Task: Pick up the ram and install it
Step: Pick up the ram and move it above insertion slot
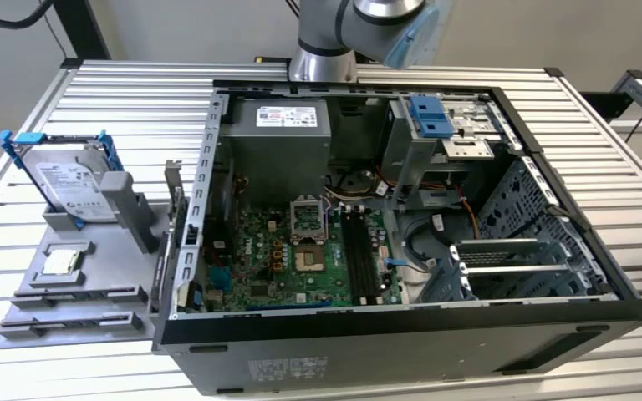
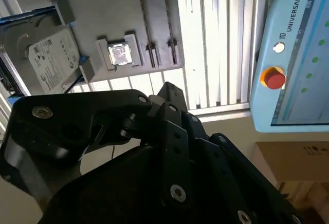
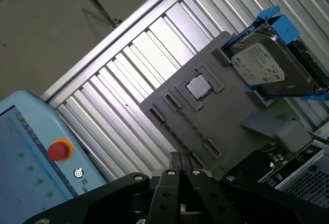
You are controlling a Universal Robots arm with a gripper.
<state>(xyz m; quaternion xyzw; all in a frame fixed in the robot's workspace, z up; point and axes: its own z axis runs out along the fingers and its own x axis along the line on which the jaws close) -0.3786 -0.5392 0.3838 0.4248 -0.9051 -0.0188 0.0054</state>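
My gripper [image 3: 181, 158] hangs high above the table, with the grey parts holder [image 3: 234, 106] far below its fingertips. In both wrist views the black fingers [image 2: 165, 100] lie together, shut, with nothing seen between them. The ram is in view. The holder's two long slots [image 1: 73, 297] each hold a ram stick. In the exterior view the open computer case [image 1: 410, 334] lies on its side, and the motherboard's dark memory slots [image 1: 354, 244] run beside the processor socket [image 1: 308, 227]. The arm [image 1: 349, 33] rises behind the case.
A silver hard drive in a blue frame [image 1: 70, 185] stands on the holder, with a small square processor chip [image 1: 63, 261] in front of it. A teach pendant with a red button [image 3: 60, 149] lies past the slatted table's edge [image 3: 128, 23]. Drive cages [image 1: 444, 125] fill the case's far corner.
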